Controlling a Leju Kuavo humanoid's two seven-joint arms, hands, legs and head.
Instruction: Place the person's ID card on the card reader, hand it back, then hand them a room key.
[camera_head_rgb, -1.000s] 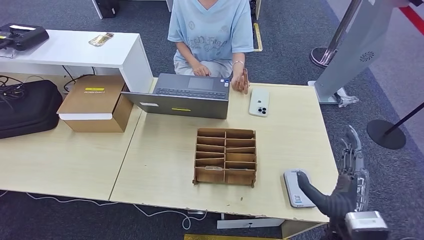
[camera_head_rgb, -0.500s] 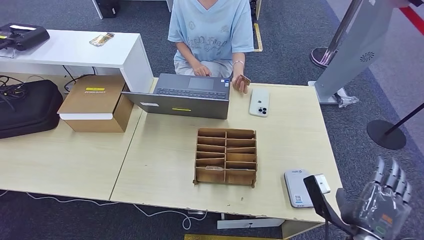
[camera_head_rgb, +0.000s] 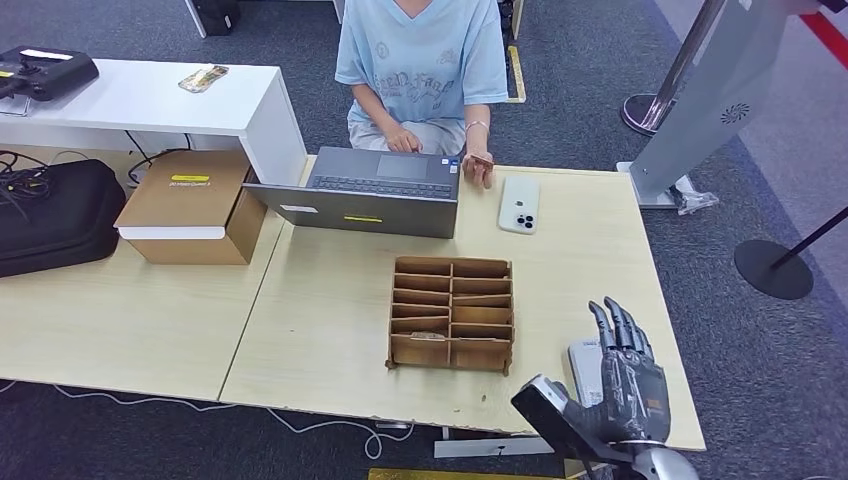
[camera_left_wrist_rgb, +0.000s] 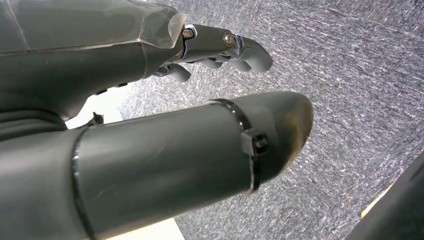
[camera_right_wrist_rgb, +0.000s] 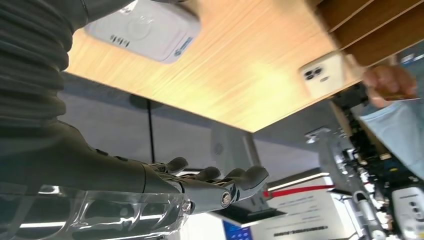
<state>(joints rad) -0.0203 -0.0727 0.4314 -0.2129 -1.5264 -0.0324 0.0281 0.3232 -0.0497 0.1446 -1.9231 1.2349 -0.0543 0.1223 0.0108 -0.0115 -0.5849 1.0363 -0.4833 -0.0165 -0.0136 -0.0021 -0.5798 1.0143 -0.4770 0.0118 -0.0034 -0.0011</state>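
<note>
While the ID card (camera_head_rgb: 481, 159) sat pinched in the person's hand (camera_head_rgb: 480, 167) across the table (camera_head_rgb: 320, 330), the empty, spread right hand (camera_head_rgb: 625, 385) above the card reader (camera_head_rgb: 583, 365) needed a palm-up reach past the wooden organizer (camera_head_rgb: 451, 314).

Table (camera_head_rgb: 320, 330) pale wood, matt; organizer (camera_head_rgb: 451, 313) brown cardboard; carpet (camera_left_wrist_rgb: 350, 75) rough.

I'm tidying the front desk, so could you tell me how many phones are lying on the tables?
2: a white phone beside the laptop, and another phone on the white table.
</note>
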